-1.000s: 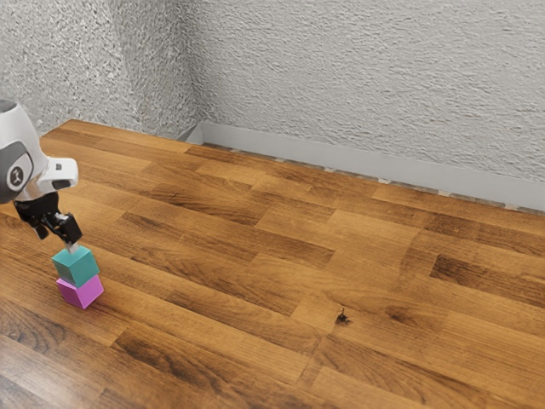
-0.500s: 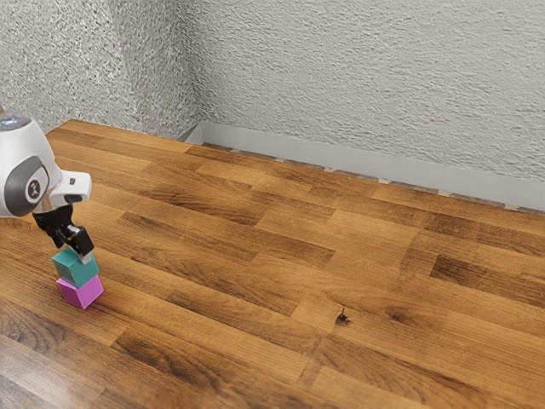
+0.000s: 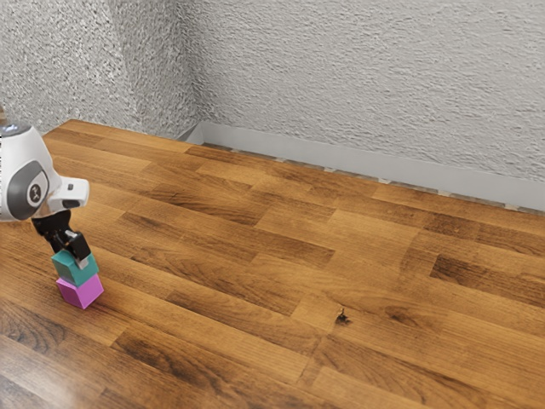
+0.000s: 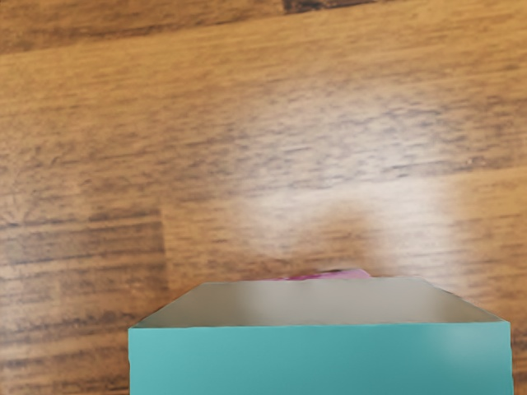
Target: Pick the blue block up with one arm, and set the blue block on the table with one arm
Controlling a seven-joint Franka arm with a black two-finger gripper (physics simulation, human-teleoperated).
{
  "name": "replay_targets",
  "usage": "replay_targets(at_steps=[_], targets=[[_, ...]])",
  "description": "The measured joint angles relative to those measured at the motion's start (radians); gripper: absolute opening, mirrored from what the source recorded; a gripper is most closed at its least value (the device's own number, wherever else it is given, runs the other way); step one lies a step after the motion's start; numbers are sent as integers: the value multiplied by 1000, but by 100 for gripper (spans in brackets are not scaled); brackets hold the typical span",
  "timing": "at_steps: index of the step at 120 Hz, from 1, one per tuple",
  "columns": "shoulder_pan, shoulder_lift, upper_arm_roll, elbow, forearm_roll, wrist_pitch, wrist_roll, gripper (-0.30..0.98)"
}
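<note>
– Quick q: where's the blue block (image 3: 75, 271)?
– Stacked on the pink block (image 3: 81, 293), nr the ext. view's left. Pink one's on the wooden surface (image 3: 255, 256).
– & the jaws (image 3: 73, 256)?
– Down at the blue block, pt. of them in front of it. Can't tell if they're apart or clamped on it, tbh.
– Wrist cam?
– Blue block up close, w/ a sliver of pink block peeking past its edge.
</note>
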Motion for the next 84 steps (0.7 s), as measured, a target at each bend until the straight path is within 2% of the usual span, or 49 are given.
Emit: replay_targets(at_steps=[14, 31, 40, 72, 84], targets=[[-1, 17, 0, 10, -14, 1, 7, 61], [-7, 23, 1, 10, -35, 11, 15, 45], [-8, 23, 2, 10, -39, 16, 16, 40], [-6, 16, 2, 38, -41, 14, 3, 30], [-3, 30, -30, 83, -39, -17, -15, 28]])
